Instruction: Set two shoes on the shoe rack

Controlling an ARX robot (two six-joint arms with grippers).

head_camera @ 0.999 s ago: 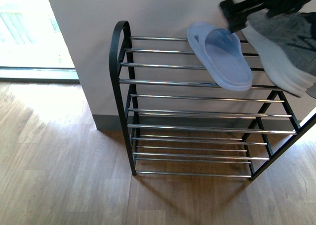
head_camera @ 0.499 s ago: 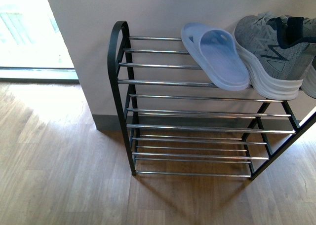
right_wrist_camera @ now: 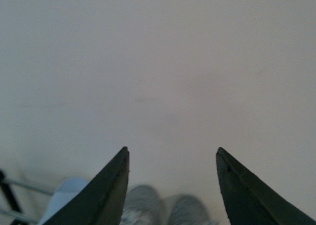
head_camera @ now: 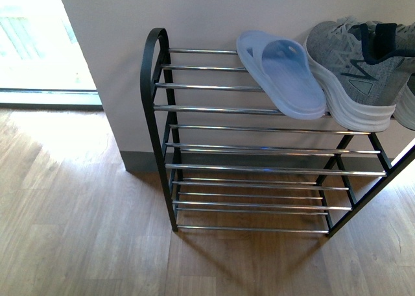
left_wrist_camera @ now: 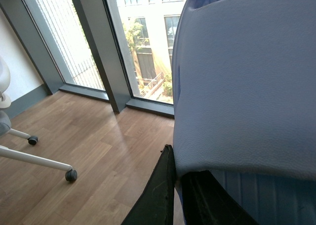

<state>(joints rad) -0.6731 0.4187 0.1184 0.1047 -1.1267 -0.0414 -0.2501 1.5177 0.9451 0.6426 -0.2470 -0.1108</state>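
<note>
The right end effector (right_wrist_camera: 170, 185) is released, its two dark fingers spread wide with nothing between them, raised above the rack and facing the pale wall. Below and ahead of it, past the fingertips, sit the toes of the two grey knit sneakers with white soles (right_wrist_camera: 160, 210) and, beside them, a light blue rubber slide (right_wrist_camera: 61, 195).

From the front view, the nearer grey sneaker (head_camera: 353, 72) rests on the top tier of the low rack with black rounded side frames and thin chrome rods (head_camera: 155, 82), touching the blue slide (head_camera: 282, 75); only a sliver of the second sneaker (head_camera: 407, 108) shows at the picture's edge. Both shoes appear placed, so the task looks nearly or fully done.

The left end effector (left_wrist_camera: 180, 195) is seen only as dark fingers lying close together against a large pale blue upholstered surface (left_wrist_camera: 247, 77); it is clenched, but whether it is grasping anything thin cannot be told.

The risks from here lie in the withdrawal. The sneakers' heels seem to overhang the front rod, so a brush from the right end effector could tip one off. The nearer sneaker also presses on the slide, which could be nudged along the smooth rods.
</note>
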